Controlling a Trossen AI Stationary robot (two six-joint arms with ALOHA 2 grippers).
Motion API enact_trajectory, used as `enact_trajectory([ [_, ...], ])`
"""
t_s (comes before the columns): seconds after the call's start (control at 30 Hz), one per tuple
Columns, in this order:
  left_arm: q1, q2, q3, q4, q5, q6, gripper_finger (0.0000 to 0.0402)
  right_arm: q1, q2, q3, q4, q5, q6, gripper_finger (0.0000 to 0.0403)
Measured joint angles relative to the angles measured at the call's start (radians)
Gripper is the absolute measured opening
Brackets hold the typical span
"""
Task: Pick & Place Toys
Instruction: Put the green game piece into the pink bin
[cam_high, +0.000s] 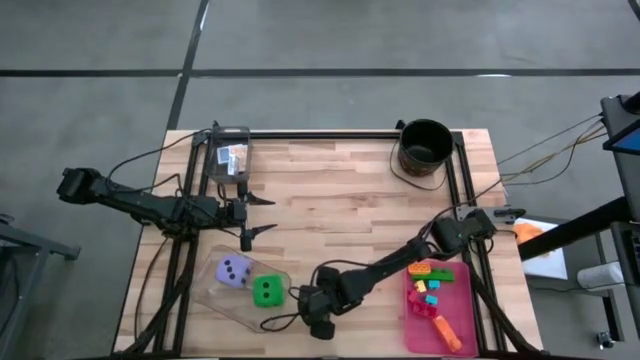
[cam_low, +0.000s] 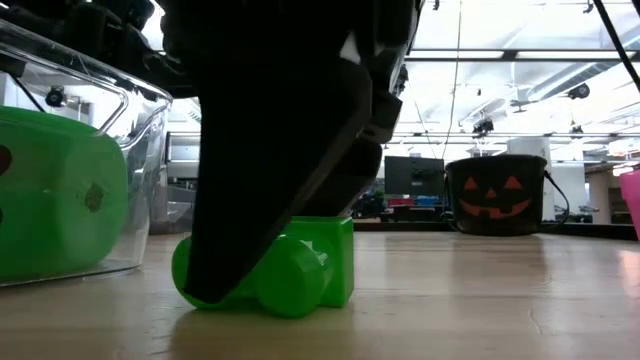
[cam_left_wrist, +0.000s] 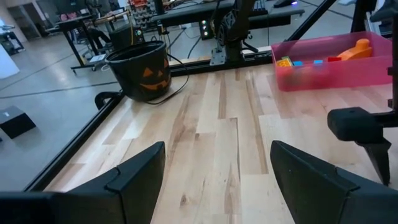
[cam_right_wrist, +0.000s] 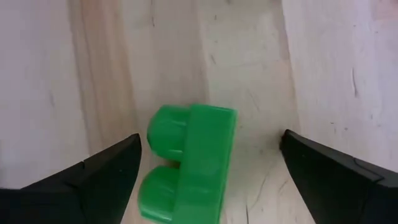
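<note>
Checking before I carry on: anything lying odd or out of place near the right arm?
Yes: a green brick lies tipped on its side on the bare wood, studs pointing sideways, between the fingers of the open right pincer.

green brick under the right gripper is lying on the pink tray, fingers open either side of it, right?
Not quite. The green brick lies on the bare wooden table, not on the pink tray, which sits apart on the table's right side in the high view. The right wrist view shows wood under the brick. The right gripper is indeed open, a finger on either side.
</note>
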Motion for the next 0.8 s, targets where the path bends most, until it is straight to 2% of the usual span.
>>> enact_trajectory([
  [0.07,0.000,0.000,0.000,-0.001,0.000,0.000,0.0292,0.005,0.007,0.021,-0.028,0.007,-0.002,0.0367],
  [0.17,0.000,0.000,0.000,-0.002,0.000,0.000,0.0292,0.009,0.009,0.042,-0.074,0.007,-0.005,0.0319],
  [0.4,0.001,0.000,0.000,-0.002,0.000,-0.001,0.0292,0.014,0.009,0.057,-0.110,0.005,-0.017,0.0160],
  [0.63,0.001,0.000,-0.001,-0.003,0.000,-0.010,0.0292,0.018,0.009,0.058,-0.112,0.001,-0.075,0.0158],
  [0.8,0.001,0.000,-0.004,-0.004,0.000,-0.020,0.0292,0.037,0.007,0.085,-0.112,-0.011,-0.179,0.0158],
])
